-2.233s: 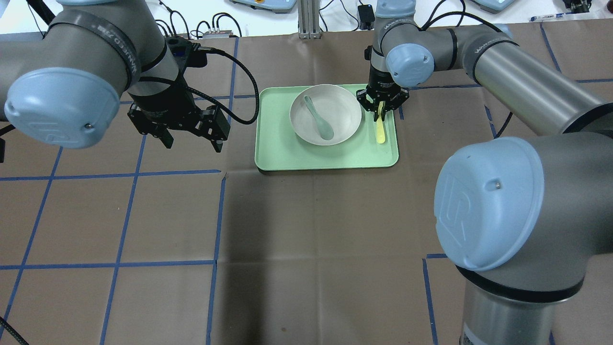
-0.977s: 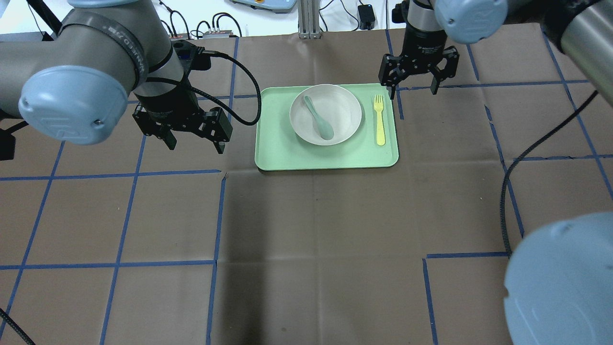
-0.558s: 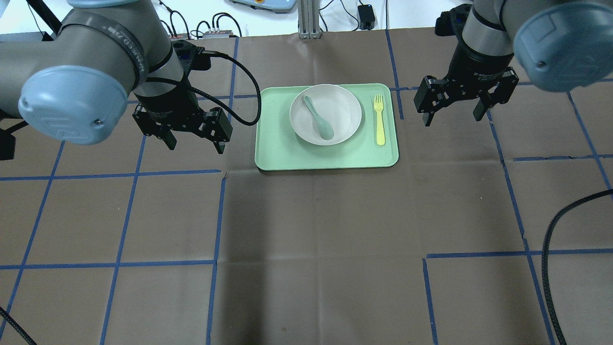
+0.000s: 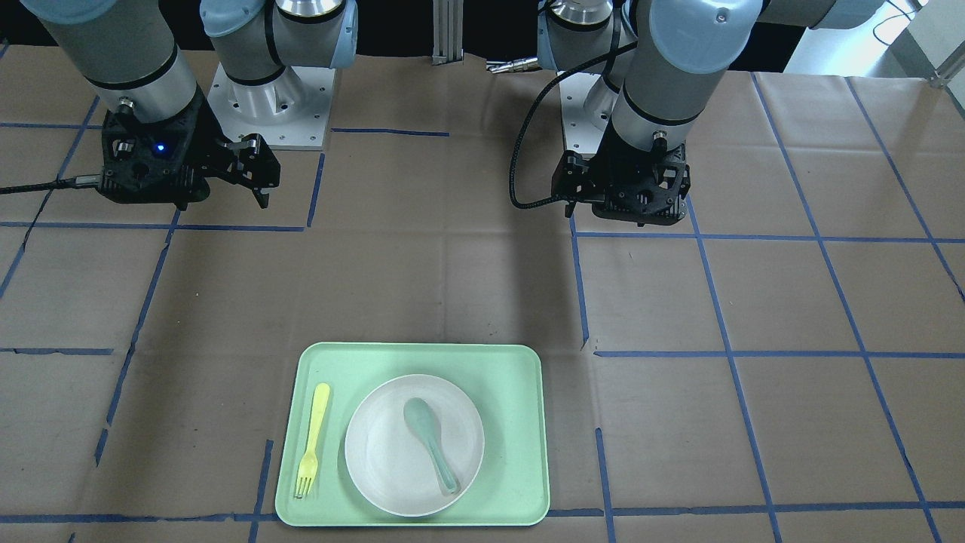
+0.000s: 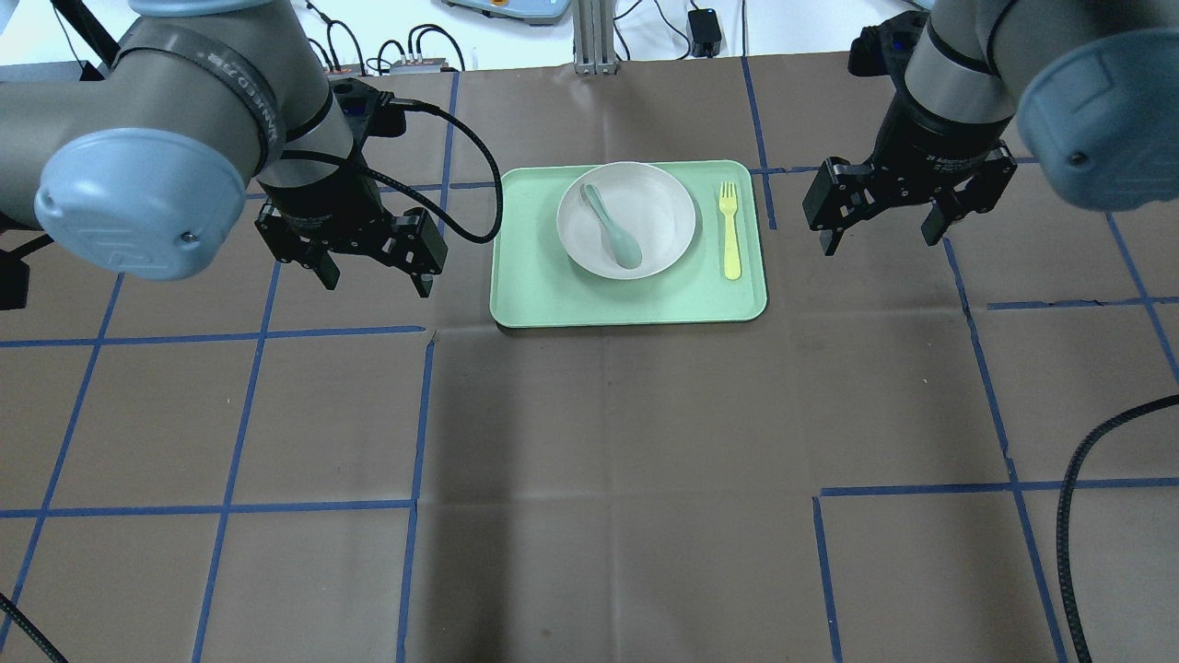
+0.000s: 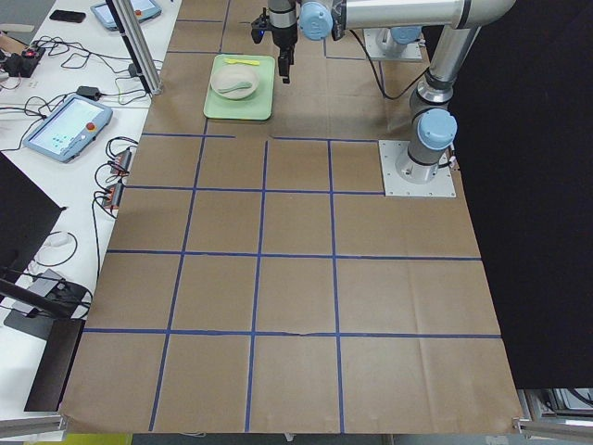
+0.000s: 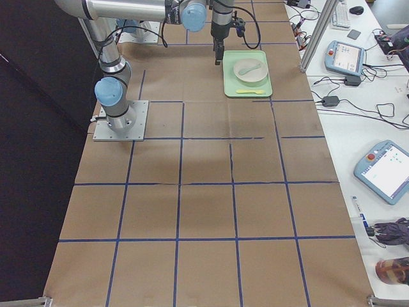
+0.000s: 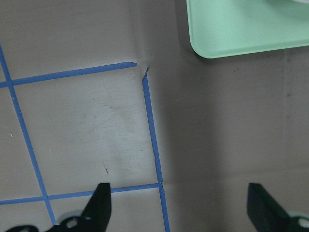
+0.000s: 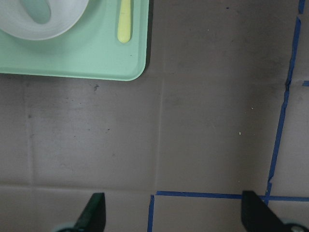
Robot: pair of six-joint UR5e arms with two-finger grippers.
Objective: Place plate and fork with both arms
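Plate (image 5: 645,198), fork (image 5: 730,230) lay side by side on tray (image 5: 589,299). Left pincer (image 5: 376,282), right pincer (image 5: 880,242) both hung wide, empty. I judged placing done; next move needed only retreat.

Round off-white plate (image 5: 661,214) flat on green tray (image 5: 553,295), holding a grey-green spoon (image 5: 612,226); slim yellow fork (image 5: 730,230) just beside, tines away from robot.

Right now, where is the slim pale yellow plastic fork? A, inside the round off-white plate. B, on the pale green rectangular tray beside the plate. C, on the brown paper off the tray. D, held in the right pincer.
B: the slim pale yellow plastic fork lies flat on the pale green rectangular tray, apart from the round off-white plate, and the right pincer is open and empty.
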